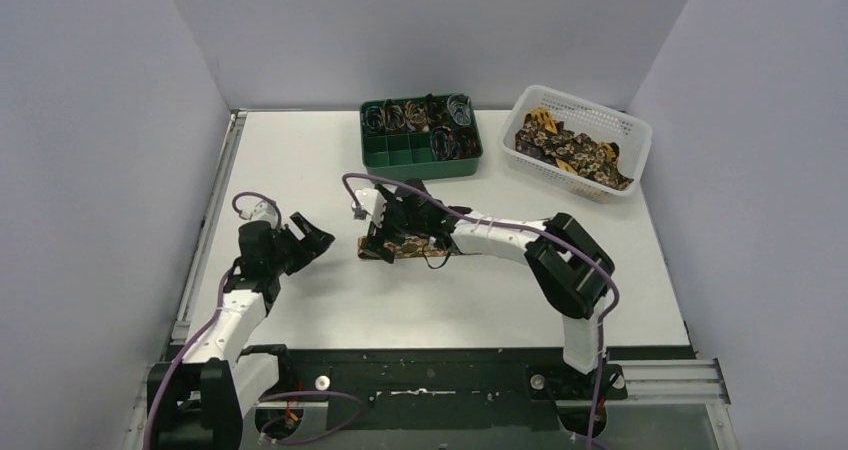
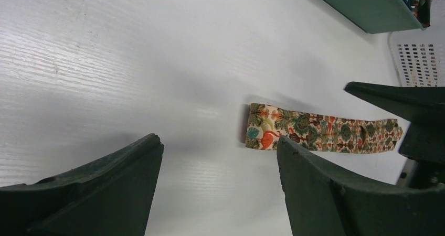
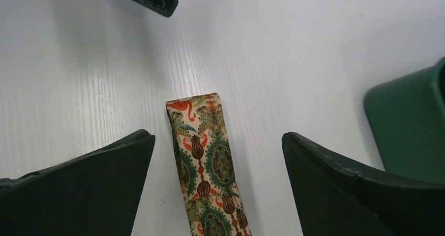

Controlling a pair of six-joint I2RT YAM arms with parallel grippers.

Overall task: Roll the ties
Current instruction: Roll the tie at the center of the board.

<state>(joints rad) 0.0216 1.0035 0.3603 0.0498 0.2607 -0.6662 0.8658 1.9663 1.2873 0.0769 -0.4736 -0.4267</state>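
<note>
One tie (image 3: 207, 157) lies flat on the white table as a narrow strip printed in green, red and brown. My right gripper (image 3: 216, 136) hangs open over it, a finger on each side, touching nothing. In the top view the right gripper (image 1: 385, 232) hides most of that tie (image 1: 408, 256). My left gripper (image 1: 315, 240) stands open just left of it, with nothing between its fingers. The left wrist view shows the tie's squared end (image 2: 262, 133) beyond my left gripper (image 2: 218, 147), close to the right finger's tip. More ties (image 1: 570, 150) lie piled in the white basket.
A green compartment tray (image 1: 420, 167) at the back centre holds small coils and thin coloured loops. The white mesh basket (image 1: 585, 100) stands at the back right. Grey walls close in both sides. A metal rail runs along the table's left edge (image 1: 215, 220).
</note>
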